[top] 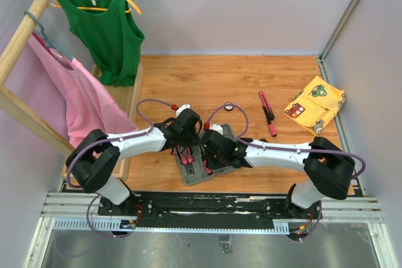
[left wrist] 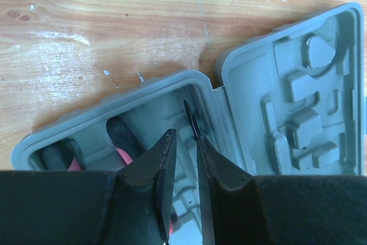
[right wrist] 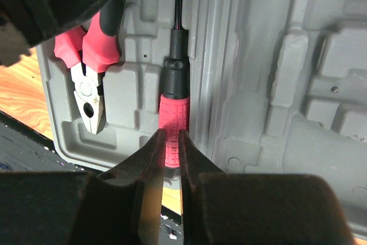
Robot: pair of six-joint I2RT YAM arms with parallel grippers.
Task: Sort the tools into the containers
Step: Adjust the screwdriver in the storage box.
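Note:
The grey tool case [top: 191, 177] lies open between my arms; its lid shows in the left wrist view [left wrist: 298, 96] and its tray in the right wrist view [right wrist: 275, 84]. Pliers [right wrist: 89, 90] and a pink-handled screwdriver [right wrist: 174, 113] lie in the slots. My right gripper [right wrist: 170, 136] is nearly shut, its tips over the screwdriver's handle end. My left gripper [left wrist: 185, 137] is nearly shut over the thin black shaft [left wrist: 192, 120], not clamping it. In the top view, the left gripper [top: 191, 142] and the right gripper [top: 206, 166] hover over the case. A pink-red tool [top: 267, 114] and a round disc [top: 229, 107] lie on the table.
A yellow patterned cloth [top: 316, 105] lies at the right. A wooden rack at the left holds a green top [top: 103, 29] and a pink garment [top: 81, 105]. The black rail [top: 213, 204] runs along the near edge.

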